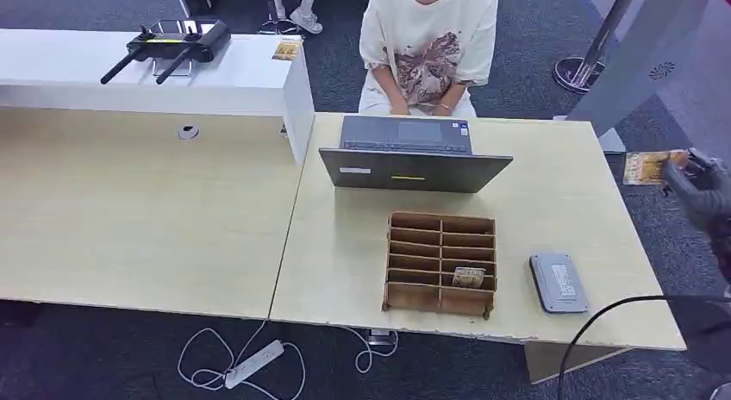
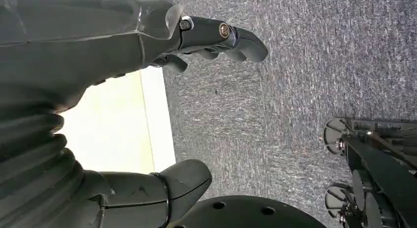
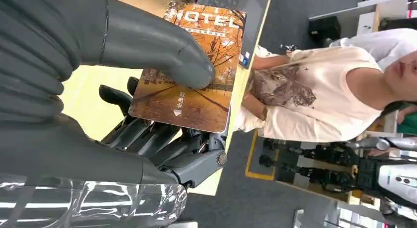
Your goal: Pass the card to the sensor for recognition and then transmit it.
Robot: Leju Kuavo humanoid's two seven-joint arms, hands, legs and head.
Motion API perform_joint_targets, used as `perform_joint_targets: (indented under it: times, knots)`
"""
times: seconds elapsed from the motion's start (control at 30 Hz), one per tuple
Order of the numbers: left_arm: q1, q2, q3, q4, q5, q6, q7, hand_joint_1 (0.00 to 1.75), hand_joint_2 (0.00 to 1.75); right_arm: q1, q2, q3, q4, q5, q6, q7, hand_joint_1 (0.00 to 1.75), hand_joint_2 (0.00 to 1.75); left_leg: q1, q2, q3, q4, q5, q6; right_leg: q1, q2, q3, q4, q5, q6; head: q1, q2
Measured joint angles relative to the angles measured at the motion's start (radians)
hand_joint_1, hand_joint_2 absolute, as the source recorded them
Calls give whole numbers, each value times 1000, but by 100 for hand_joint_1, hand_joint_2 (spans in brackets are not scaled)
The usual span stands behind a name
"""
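Desk [image 1: 362, 236] surface takes most of the head view, with a laptop [image 1: 414, 154] near the seated person [image 1: 428, 46], a wooden slotted organizer [image 1: 441, 264] in front of it, and the grey sensor [image 1: 559, 283] lying flat near the desk's right edge. Off that edge, over the carpet, the right hand [image 1: 702, 193] holds the card [image 1: 652, 166], well apart from the sensor.

Risk lies in the carry. The card hangs over the floor, so any slip drops it out of reach. The hand must also travel in over the desk to reach the sensor, and a low or tilted pass could catch the desk edge or scrape the sensor's top.

From the head view the card is a small bright patch and the grip is hard to read. In the right wrist view, the thick thumb [image 3: 162, 46] presses on the printed face of the card [image 3: 196, 71], with darker fingers [image 3: 147, 132] beneath it: a pinch near one side, most of the card free. In the left wrist view, the left hand [image 2: 147, 105] hangs over the carpet, fingers apart, holding nothing.
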Motion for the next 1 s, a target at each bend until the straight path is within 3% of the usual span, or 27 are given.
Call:
perform_joint_targets:
  times: [0.57,1.0]
  knots:
    - [0,3,11,0,-16,-3,-10,0,175,156,-88,88,-80,-71,-3,-36,175,175,0,0,0,0,-1,1,0,0,0,0,0,0,0,0]
    - [0,3,18,0,-32,-4,-11,0,175,246,-103,141,-114,-44,-38,-33,175,175,0,0,0,0,-1,1,0,0,0,0,-1,1,0,0]
